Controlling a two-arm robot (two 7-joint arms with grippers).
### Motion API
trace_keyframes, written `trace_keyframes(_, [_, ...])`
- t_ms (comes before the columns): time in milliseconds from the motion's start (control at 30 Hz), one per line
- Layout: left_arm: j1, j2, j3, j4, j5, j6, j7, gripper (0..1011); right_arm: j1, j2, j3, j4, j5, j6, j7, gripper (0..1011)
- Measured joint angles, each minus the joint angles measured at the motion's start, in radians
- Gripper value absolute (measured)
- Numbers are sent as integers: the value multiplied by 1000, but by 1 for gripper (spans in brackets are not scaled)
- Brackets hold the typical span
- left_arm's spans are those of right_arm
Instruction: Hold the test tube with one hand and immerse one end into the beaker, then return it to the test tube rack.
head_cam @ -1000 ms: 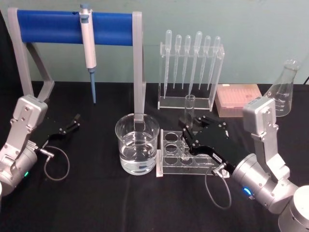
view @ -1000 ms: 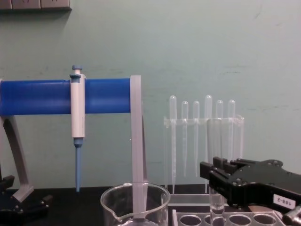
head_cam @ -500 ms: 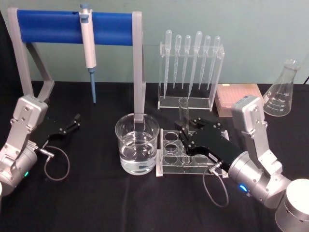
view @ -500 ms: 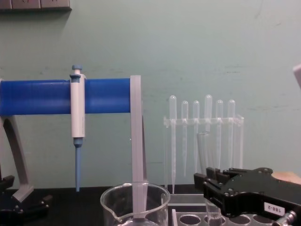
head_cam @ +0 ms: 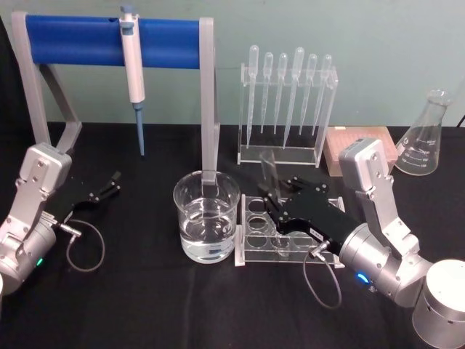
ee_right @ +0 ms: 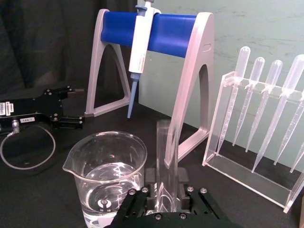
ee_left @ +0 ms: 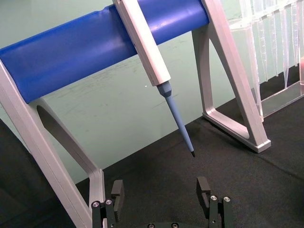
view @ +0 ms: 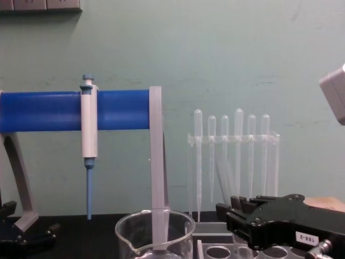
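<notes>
You get bright, even light from overhead in every view, with only faint shadows on the pale green wall (head_cam: 378, 36). The black counter (head_cam: 145, 291) swallows shadows entirely. Small highlights glint on the beaker (head_cam: 206, 217) and the flask (head_cam: 425, 134). The test tube (head_cam: 268, 174) smears with motion blur in your head view.

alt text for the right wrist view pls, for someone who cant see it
The right gripper is opening around a clear test tube, beside a glass beaker part-filled with clear liquid. Behind stand a blue-barred stand with a pipettor hanging on it and a clear rack of plastic pipettes; the left gripper rests farther off on the black table.
</notes>
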Motion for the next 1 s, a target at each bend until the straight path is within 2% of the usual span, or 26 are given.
trace_keyframes(67, [0, 0, 0, 0, 0, 0, 0, 1000, -1, -1, 0, 0, 3, 0, 0, 305])
trace_keyframes(167, [0, 0, 0, 0, 0, 0, 0, 1000, -6, -2, 1, 0, 8, -6, -1, 443])
trace_keyframes(267, [0, 0, 0, 0, 0, 0, 0, 1000, -15, -2, 3, -9, 11, -11, -3, 502])
trace_keyframes(300, [0, 0, 0, 0, 0, 0, 0, 1000, -21, -2, 5, -17, 12, -14, -7, 565])
trace_keyframes(433, [0, 0, 0, 0, 0, 0, 0, 1000, -39, -1, 11, -42, 11, -19, -20, 659])
trace_keyframes(500, [0, 0, 0, 0, 0, 0, 0, 1000, -66, 3, 20, -73, 10, -25, -34, 716])
trace_keyframes(533, [0, 0, 0, 0, 0, 0, 0, 1000, -89, 7, 29, -97, 9, -28, -46, 783])
trace_keyframes(733, [0, 0, 0, 0, 0, 0, 0, 1000, -197, 25, 82, -184, 5, -39, -91, 924])
trace_keyframes(800, [0, 0, 0, 0, 0, 0, 0, 1000, -250, 33, 117, -224, 2, -45, -112, 985])
trace_keyframes(833, [0, 0, 0, 0, 0, 0, 0, 1000, -278, 36, 139, -240, 1, -50, -123, 998])
trace_keyframes(1000, [0, 0, 0, 0, 0, 0, 0, 1000, -340, 33, 213, -264, -1, -71, -164, 1002])
